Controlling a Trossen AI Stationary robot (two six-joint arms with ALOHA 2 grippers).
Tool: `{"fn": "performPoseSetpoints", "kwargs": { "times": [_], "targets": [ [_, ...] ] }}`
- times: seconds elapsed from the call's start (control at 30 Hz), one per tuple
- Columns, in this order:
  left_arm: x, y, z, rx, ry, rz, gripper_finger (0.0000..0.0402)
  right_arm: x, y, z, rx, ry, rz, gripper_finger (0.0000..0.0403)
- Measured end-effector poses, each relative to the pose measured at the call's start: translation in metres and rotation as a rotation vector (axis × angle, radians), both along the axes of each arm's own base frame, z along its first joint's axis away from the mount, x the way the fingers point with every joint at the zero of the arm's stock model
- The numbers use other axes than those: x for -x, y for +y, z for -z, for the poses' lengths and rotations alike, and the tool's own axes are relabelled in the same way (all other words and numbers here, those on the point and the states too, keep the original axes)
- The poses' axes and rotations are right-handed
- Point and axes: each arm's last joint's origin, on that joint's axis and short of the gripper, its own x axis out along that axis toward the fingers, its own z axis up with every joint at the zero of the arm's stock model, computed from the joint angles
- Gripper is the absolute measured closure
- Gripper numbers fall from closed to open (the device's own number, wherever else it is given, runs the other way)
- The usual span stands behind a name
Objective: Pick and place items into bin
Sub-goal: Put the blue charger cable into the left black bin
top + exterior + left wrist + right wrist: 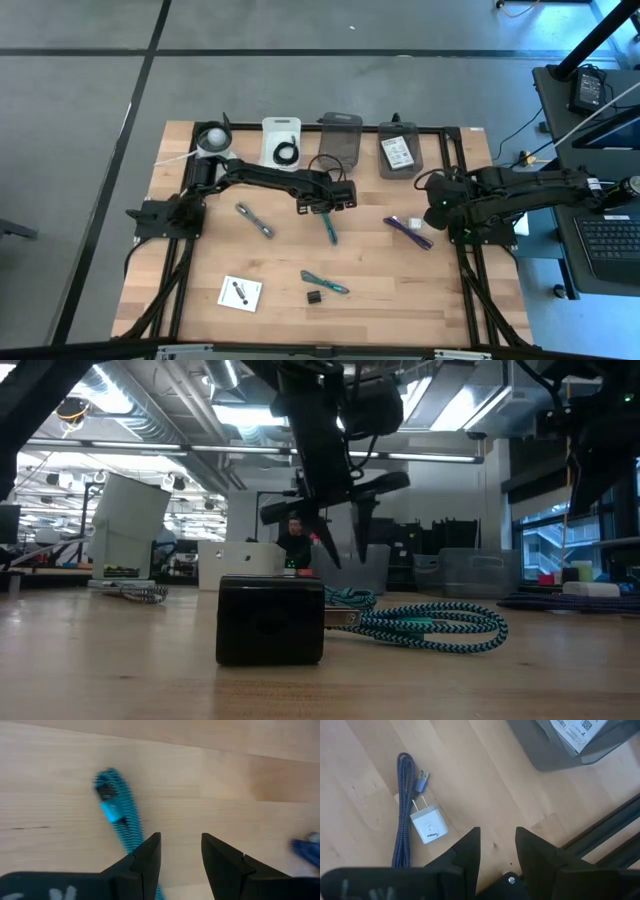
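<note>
My left gripper [326, 209] [181, 845] [342, 540] is open and hangs above a teal braided cable [330, 229] [119, 815] lying flat on the table; it touches nothing. My right gripper [433, 213] [496, 845] is open and waits near the table's right side. Beside it lie a purple braided cable [412, 231] [403, 820] and a white plug cube [426, 825]. A grey braided cable [255, 221], a teal tie [326, 284] [420, 623], a tiny black block [314, 297] [270, 618] and a white printed card [240, 293] lie on the wood.
Three bins stand along the far edge: a white one [281, 127] holding a black coiled cable [286, 153], a bare grey one [340, 135], and a grey one [398, 133] [555, 755] holding a printed card [398, 153]. A white roll [212, 138] sits at the far left corner.
</note>
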Motion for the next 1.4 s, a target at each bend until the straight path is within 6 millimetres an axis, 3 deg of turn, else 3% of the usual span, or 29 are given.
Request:
{"fn": "performPoseSetpoints", "kwargs": {
  "times": [0.33,0.77,0.97,1.1,1.3,1.4],
  "targets": [
    [0.007,-0.005,0.003,-0.025,0.071,-0.032,0.0265,-0.001,0.0,-0.002,-0.002,-0.035,0.002,0.0276],
    [0.0,-0.012,0.039,0.049,0.114,-0.058,0.0265,-0.002,0.0,-0.002,-0.002,-0.045,0.003,0.0276],
    [-0.001,-0.013,0.046,0.061,0.13,-0.045,0.0267,-0.002,0.0,-0.002,-0.001,-0.046,0.002,0.0276],
    [0.0,-0.013,0.047,0.074,0.149,-0.035,0.0293,-0.002,0.0,-0.002,-0.001,-0.051,0.0,0.0276],
    [-0.002,-0.012,0.043,0.052,0.177,0.085,0.0378,-0.006,0.0,-0.003,-0.003,-0.097,0.0,0.0276],
    [-0.008,-0.01,0.034,0.043,0.157,0.169,0.0388,-0.009,0.0,-0.005,0.016,-0.122,-0.004,0.0276]
  ]
}}
